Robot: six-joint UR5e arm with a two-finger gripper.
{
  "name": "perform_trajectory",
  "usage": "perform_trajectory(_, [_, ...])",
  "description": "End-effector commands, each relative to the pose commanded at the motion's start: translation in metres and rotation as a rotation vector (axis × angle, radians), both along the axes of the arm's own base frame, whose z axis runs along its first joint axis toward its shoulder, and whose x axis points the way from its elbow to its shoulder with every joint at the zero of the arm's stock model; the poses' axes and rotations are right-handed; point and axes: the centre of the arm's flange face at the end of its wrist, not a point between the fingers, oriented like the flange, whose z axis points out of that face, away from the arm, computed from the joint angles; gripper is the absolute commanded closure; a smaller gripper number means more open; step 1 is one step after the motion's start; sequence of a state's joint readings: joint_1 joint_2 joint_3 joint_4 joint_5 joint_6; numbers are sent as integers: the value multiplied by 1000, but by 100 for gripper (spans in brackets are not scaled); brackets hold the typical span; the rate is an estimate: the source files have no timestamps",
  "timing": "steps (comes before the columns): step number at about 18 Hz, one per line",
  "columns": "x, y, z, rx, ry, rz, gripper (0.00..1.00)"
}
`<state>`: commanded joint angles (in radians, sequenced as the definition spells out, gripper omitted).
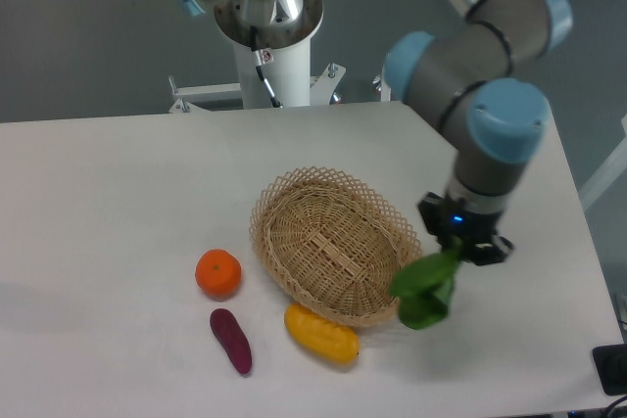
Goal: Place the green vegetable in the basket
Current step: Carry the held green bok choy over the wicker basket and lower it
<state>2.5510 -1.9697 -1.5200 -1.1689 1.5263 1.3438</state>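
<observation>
The tool (457, 254) pinches the green vegetable (423, 291), which hangs above the bench (118, 193) just at the 4 o'clock rim of the basket (294, 188), so carry step is in hand & next move, I think, needs going toward 10 o'clock over basket centre, then release.

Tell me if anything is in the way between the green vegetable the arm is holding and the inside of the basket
Nothing visible blocks it. The green vegetable hangs from the gripper just beside the basket, at its right rim. The basket holds nothing visible, and the yellow fruit lies on the table outside it, in front of the rim.
</observation>
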Motion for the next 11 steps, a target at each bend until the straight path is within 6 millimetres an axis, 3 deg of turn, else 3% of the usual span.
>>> perform_trajectory(3, [21, 10, -10, -2, 0, -34, 78])
perform_trajectory(4, [34, 9, -8, 0, 2, -44, 78])
perform_trajectory(7, [70, 14, -30, -16, -4, -82, 76])
perform_trajectory(11, [95, 5, -42, -51, -14, -108, 75])
